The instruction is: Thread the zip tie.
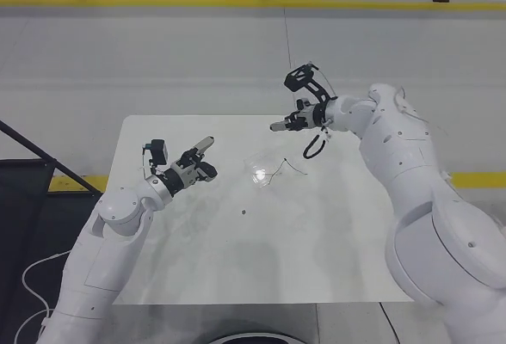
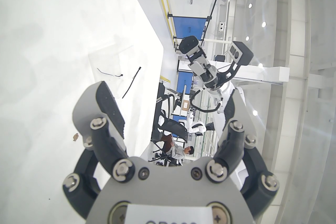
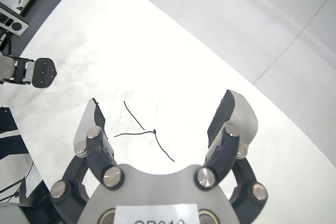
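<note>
Now my left gripper (image 2: 170, 96) and right gripper (image 3: 161, 104) hang over the smooth white table (image 1: 193, 258), ribbed black pads (image 3: 216, 114) spread wide, gripping nothing. Between them the zip tie (image 3: 155, 132) lies flat, partly across a faint clear sheet (image 3: 119, 93): a thin black strand kinked at its tiny square head, its limbs splaying instead of keeping one straight axis.
</note>
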You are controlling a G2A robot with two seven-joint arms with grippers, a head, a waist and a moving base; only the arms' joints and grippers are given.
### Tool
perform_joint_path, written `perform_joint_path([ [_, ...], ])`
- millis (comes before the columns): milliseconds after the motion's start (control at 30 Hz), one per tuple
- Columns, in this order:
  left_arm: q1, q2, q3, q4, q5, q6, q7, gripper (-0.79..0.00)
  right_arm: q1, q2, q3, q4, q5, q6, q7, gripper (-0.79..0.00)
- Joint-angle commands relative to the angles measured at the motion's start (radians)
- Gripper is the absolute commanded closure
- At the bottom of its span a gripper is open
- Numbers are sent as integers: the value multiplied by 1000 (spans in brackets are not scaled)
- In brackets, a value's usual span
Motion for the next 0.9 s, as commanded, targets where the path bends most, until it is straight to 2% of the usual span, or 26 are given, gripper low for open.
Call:
perform_joint_path([
  [0,0,0,0,0,0,0,0,-785,3,7,1,0,-4,-41,-25,-785],
  [100,0,0,0,0,0,0,0,-785,8,15,4,0,-5,-118,-75,-785],
  [200,0,0,0,0,0,0,0,-785,18,17,2,-2,-19,-148,-126,-785],
  [867,0,0,0,0,0,0,0,-785,22,16,0,-11,-27,-148,-144,-785],
])
